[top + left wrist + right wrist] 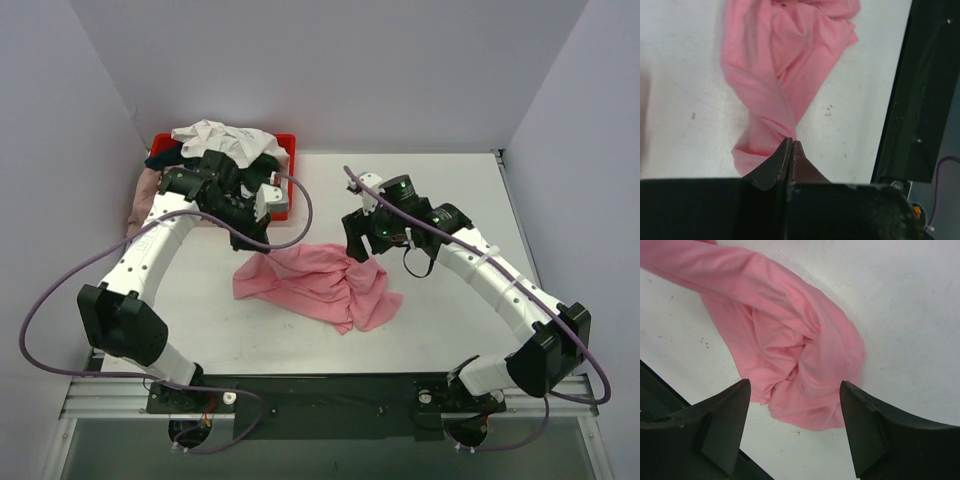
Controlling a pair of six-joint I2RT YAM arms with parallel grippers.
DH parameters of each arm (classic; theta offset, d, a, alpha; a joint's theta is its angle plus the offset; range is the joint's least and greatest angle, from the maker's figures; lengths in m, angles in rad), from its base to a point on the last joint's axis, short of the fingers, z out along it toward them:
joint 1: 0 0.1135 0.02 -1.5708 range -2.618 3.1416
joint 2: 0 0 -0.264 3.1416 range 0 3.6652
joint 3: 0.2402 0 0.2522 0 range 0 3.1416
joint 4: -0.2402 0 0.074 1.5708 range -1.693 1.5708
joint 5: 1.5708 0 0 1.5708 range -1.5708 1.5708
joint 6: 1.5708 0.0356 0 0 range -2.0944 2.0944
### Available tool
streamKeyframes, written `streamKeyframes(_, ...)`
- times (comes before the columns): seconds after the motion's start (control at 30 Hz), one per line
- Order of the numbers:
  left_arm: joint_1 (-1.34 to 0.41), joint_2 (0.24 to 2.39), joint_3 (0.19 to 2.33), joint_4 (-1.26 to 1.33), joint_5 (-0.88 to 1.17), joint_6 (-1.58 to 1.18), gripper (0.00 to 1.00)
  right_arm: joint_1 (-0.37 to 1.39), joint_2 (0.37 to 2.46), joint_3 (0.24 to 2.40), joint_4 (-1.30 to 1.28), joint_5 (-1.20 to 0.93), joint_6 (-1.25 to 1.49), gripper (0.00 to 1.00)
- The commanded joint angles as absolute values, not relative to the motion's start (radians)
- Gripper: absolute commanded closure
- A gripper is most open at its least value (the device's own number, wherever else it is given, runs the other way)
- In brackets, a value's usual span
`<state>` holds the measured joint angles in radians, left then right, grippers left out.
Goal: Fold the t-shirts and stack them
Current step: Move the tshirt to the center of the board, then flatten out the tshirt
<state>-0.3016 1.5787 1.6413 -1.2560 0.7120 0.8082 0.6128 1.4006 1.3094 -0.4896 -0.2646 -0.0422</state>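
Note:
A bright pink t-shirt [320, 285] lies crumpled on the white table near the middle. My left gripper [265, 238] is at its upper left corner. In the left wrist view the jaws [791, 141] are shut, with a twisted strand of the pink shirt [785, 65] drawn up into their tips. My right gripper [360, 245] hovers open over the shirt's upper right part. In the right wrist view its fingers [794, 384] stand wide apart above the bunched pink cloth [790, 350], touching nothing.
A red tray [287, 143] at the back left holds a heap of shirts: white [220, 138] on top, navy [165, 157] at the left, dusty mauve [145, 195] hanging over its left side. The black base rail [920, 100] runs along the near table edge.

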Motion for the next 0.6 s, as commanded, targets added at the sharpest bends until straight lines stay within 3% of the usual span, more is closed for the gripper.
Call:
streamKeyframes(0.0, -0.317, 1.516, 1.498, -1.510, 0.801, 1.034, 1.00, 0.490, 1.327, 1.188, -0.483, -0.276, 0.225, 0.33)
streamKeyframes(0.1, -0.331, 1.503, 1.375, -1.441, 0.799, 0.983, 0.99, 0.439, 1.312, 1.077, -0.485, -0.200, 0.348, 0.41)
streamKeyframes(0.17, -0.342, 1.491, 1.344, -1.388, 0.775, 0.941, 0.82, 0.434, 1.333, 1.010, -0.468, -0.204, 0.466, 0.49)
streamKeyframes(0.2, -0.342, 1.485, 1.339, -1.378, 0.750, 0.934, 0.63, 0.436, 1.345, 0.994, -0.447, -0.212, 0.485, 0.57)
streamKeyframes(0.27, -0.342, 1.473, 1.350, -1.390, 0.695, 0.949, 0.40, 0.440, 1.380, 0.989, -0.392, -0.265, 0.523, 0.63)
streamKeyframes(0.33, -0.336, 1.454, 1.361, -1.410, 0.622, 0.991, 0.30, 0.446, 1.407, 0.996, -0.365, -0.285, 0.545, 0.63)
streamKeyframes(0.57, -0.247, 1.387, 1.253, -1.144, 0.404, 1.095, 0.25, 0.437, 1.541, 0.989, -0.287, -0.376, 0.541, 0.58)
